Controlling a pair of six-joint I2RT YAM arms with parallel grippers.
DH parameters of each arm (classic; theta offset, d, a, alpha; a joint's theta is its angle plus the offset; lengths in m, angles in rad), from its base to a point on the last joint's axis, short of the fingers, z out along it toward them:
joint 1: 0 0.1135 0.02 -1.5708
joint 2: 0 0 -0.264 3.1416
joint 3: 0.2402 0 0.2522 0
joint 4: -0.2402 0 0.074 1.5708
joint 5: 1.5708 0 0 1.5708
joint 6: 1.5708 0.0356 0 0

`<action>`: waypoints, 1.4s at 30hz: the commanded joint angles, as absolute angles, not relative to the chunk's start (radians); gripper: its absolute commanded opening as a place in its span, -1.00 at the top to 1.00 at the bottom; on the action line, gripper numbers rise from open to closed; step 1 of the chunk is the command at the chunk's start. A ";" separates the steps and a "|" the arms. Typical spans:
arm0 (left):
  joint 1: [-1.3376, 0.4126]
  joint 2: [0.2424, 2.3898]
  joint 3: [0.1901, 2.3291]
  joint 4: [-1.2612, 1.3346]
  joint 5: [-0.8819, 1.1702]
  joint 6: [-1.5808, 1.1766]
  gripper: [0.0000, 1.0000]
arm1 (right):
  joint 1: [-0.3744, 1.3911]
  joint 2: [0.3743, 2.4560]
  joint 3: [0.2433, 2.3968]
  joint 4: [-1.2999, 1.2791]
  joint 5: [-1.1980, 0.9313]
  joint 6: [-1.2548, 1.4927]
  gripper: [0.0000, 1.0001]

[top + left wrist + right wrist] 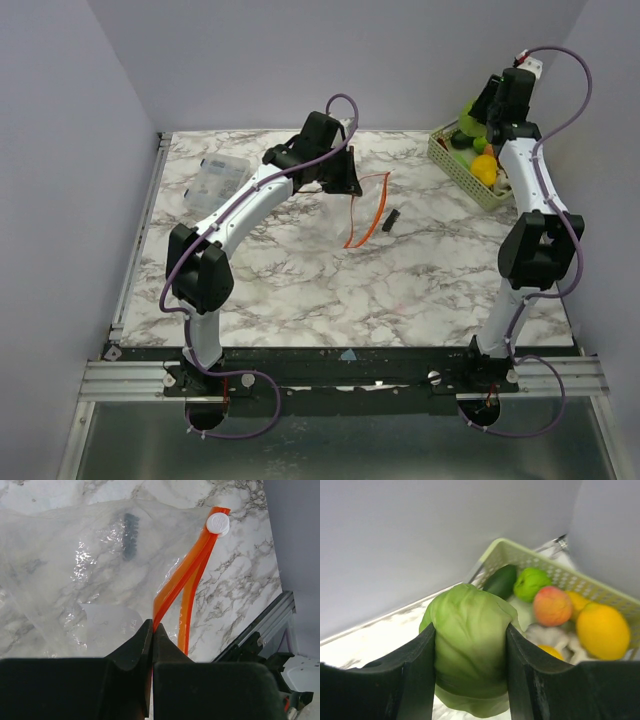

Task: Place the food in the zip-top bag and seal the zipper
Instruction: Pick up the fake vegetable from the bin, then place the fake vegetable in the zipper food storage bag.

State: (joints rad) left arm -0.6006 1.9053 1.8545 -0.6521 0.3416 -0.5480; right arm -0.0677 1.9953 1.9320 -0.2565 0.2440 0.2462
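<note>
**A:** Entry one — hazards. What was logged?

**B:** The green cabbage was bulky, and the bag showed only a narrow gap between the two runs of its zipper. The likely fault was the cabbage catching the rim and dragging the bag, or the strip slipping out of the pinch. The carry from the far right also looked long, so a drop was possible.

**A:** Entry two — arms?

**B:** The left gripper was closed on the orange zipper strip. Its arm reached to the far middle of the table, where the bag lay spread. The right gripper was clamped on the cabbage from both sides. Its arm stood raised at the far right, over the basket where the other food sat.
</note>
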 commanded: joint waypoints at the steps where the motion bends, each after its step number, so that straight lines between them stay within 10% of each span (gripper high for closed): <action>1: -0.576 1.891 1.872 -0.631 0.400 -0.573 1.00 | -0.073 1.851 1.799 -0.177 0.012 0.385 0.99; 20: -0.505 1.868 1.750 -0.526 0.518 -0.672 1.00 | 0.028 1.310 0.926 0.709 -0.850 1.030 0.99; 42: -0.503 1.811 1.725 -0.483 0.640 -0.738 1.00 | 0.178 1.318 0.664 0.933 -0.802 1.006 0.99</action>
State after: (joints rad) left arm -0.5037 1.8854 1.7485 -0.5369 0.5629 -0.7013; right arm 0.1711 1.2823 0.6941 0.8196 -0.8616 0.9764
